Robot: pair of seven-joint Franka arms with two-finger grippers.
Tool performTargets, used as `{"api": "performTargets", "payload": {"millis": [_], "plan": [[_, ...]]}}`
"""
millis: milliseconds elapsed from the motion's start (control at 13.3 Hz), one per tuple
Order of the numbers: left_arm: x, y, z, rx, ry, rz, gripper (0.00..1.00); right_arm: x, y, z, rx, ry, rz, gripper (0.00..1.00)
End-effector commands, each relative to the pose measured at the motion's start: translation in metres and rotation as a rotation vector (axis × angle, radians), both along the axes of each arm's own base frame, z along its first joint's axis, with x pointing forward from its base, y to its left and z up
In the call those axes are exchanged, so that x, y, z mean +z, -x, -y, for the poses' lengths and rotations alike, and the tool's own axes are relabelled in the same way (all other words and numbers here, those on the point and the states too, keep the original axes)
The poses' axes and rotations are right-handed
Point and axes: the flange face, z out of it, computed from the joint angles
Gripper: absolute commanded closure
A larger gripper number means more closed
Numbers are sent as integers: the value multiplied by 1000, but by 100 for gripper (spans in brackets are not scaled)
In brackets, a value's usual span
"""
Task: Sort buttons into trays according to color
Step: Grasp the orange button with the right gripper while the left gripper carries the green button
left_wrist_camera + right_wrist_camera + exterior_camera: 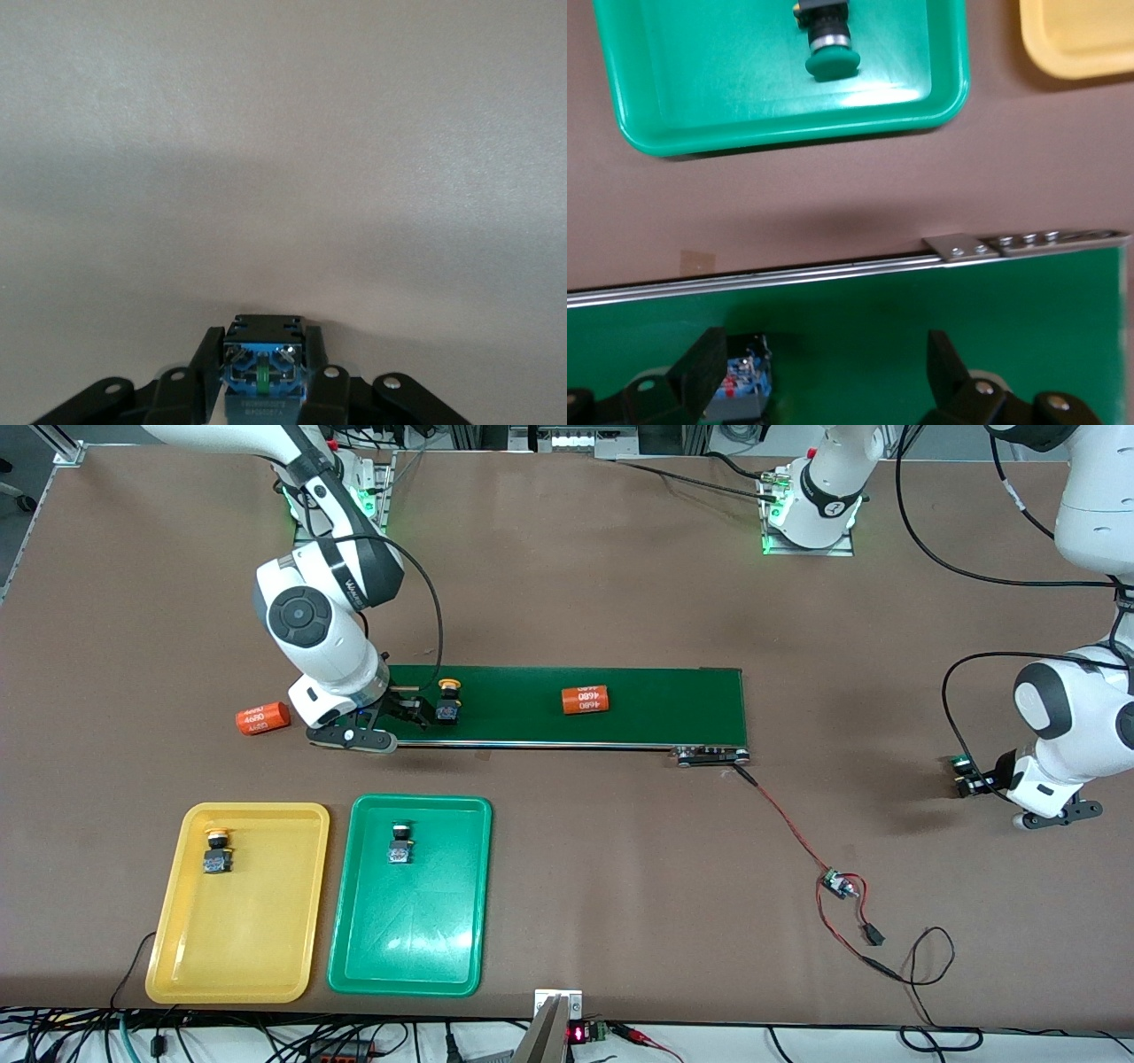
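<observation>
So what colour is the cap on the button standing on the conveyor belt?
Yellow: the button on the conveyor belt shows best in the front view.

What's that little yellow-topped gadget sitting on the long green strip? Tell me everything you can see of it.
The yellow-capped button is a small push switch: a round yellow cap on a black-and-blue, plastic-looking body. It lies on the dark-green conveyor belt, toward the right arm's end of it. The right tool is low over the belt, fingers spread wide, one finger right beside the body; whether it touches is unclear.
</observation>
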Motion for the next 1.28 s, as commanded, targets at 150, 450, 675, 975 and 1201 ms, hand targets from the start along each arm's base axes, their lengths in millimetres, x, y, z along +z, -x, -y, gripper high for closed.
{"api": "performTargets", "payload": {"millis": [150,450,675,975,1201], "plan": [[27,-3,6,-47,-3,-57,100,-3,18,-8,-18,-27,26,0],[79,1,58,-278,56,-173,100,-18,34,-20,14,-22,-11,0],[123,2,126,-361,53,-229,100,-27,37,-22,29,-20,-27,6],[138,12,232,-346,43,-257,100,-34,38,-22,37,-19,-40,60],[144,20,297,-301,111,-244,100,-37,35,-18,43,-17,-43,71]]}}
